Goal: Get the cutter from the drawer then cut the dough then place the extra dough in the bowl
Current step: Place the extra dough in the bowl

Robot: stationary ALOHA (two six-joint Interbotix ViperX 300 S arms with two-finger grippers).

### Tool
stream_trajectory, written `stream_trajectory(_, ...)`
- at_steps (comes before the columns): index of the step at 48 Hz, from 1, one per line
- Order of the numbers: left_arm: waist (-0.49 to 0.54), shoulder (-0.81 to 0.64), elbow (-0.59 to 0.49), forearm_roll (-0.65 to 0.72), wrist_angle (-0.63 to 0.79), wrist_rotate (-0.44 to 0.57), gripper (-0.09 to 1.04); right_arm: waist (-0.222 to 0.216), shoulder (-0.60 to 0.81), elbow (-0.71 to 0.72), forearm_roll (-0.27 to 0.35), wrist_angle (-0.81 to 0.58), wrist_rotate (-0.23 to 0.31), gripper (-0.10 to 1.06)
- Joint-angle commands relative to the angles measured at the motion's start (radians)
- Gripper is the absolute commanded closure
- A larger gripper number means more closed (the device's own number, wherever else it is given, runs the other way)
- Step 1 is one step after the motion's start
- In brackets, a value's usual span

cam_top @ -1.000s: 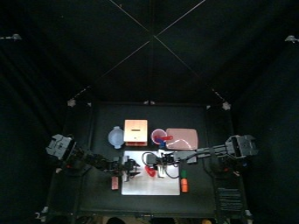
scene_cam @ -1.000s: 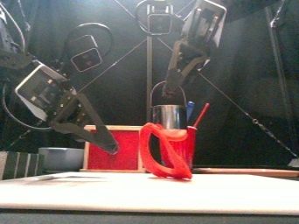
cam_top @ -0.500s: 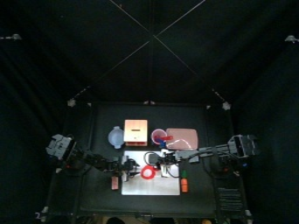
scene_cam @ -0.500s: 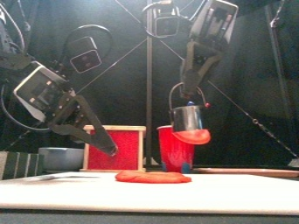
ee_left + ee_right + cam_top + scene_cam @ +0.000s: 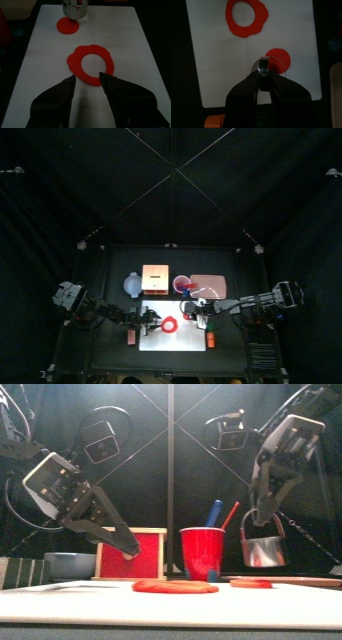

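Right gripper: we see the right gripper (image 5: 264,76) clamped tight on the wire handle of the cutter (image 5: 263,550), with no gap between its jaws.
Cutter: it hangs upright from its handle, clear of the table, over the right part of the white cutting board (image 5: 187,340).
Cutter and disc: in the right wrist view the metal rim sits just beside the small dough disc (image 5: 278,58), partly overlapping it in our line of sight. The front view shows the cutter raised above the disc, not touching it.
Dough ring: a red dough ring (image 5: 93,65) lies flat near the middle of the board, its hole open to the white surface.
Dough disc: the small red round (image 5: 250,583) lies flat on the board to the right of the ring, apart from it.
Left gripper: the left gripper (image 5: 87,79) hovers over the near edge of the ring. Its jaws are parted a little and we see nothing between them.
Bowl: the blue-grey bowl (image 5: 67,564) stands behind the board, at the left.
Box: the wooden box (image 5: 156,280) stands to the right of the bowl, red front (image 5: 134,554) toward us.
Cup: the red cup (image 5: 203,554) with its blue and red knives stands behind the board, to the right of the box.
Tray: the pink tray (image 5: 210,284) lies at the back right.
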Motion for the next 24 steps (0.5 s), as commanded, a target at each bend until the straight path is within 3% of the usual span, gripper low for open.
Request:
stream_trajectory(1, 0.003, -0.023, -0.034, 0.000, 0.017, 0.002, 0.13, -0.006, -0.041, 0.037, -0.017, -0.089, 0.002, 0.43)
stream_trajectory(12, 0.018, -0.023, -0.063, 0.002, 0.075, 0.002, 0.13, -0.035, -0.041, 0.020, -0.071, -0.123, -0.003, 0.43)
stream_trajectory(24, 0.018, -0.017, -0.060, 0.002, 0.086, 0.002, 0.13, -0.038, -0.003, -0.003, -0.038, -0.144, 0.002, 0.43)
